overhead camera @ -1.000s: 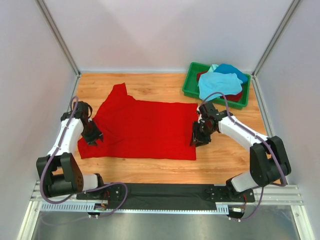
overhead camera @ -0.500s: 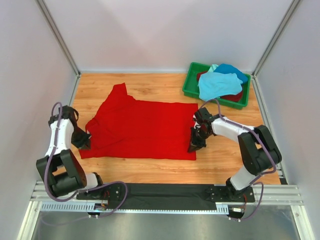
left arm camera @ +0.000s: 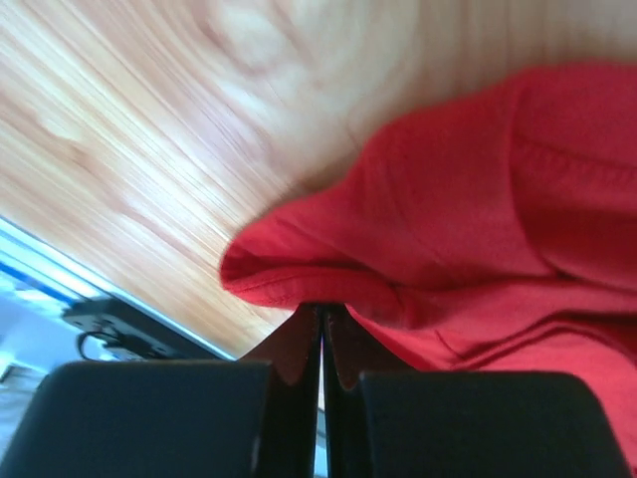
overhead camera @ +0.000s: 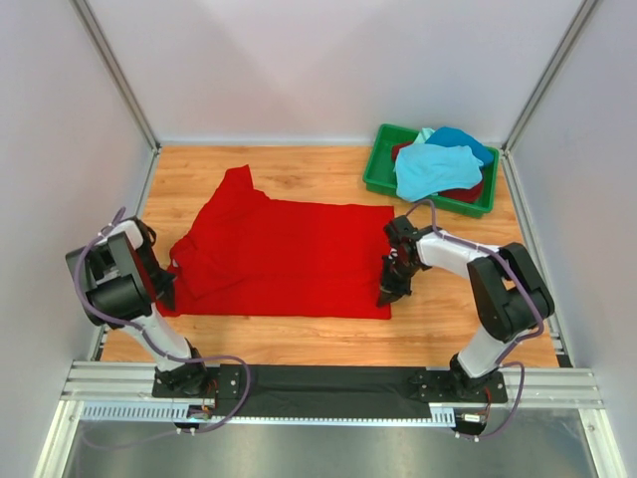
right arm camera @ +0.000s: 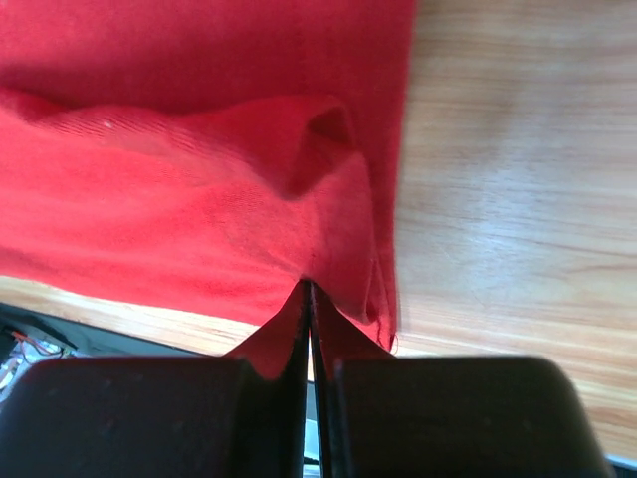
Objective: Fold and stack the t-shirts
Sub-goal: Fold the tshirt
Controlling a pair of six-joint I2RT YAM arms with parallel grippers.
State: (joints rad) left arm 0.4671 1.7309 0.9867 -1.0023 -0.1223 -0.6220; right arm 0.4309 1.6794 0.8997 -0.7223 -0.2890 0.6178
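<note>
1. While the red t-shirt lies spread on the desk, your left pincer is closed on a fold at its left edge.
2. Right pincer pinches the near right corner: paired holds, likely for folding.

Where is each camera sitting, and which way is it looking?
Top: up high behind the robot, looking down at the table, the red shirt and the bin; the left arm and right arm both show.
Left wrist: on the left arm, looking along the left end effector, shut on the shirt's edge.
Right wrist: on the right arm, looking along the right end effector, shut on the opposite edge.
Shared: all three see the red shirt and the wooden table.
</note>
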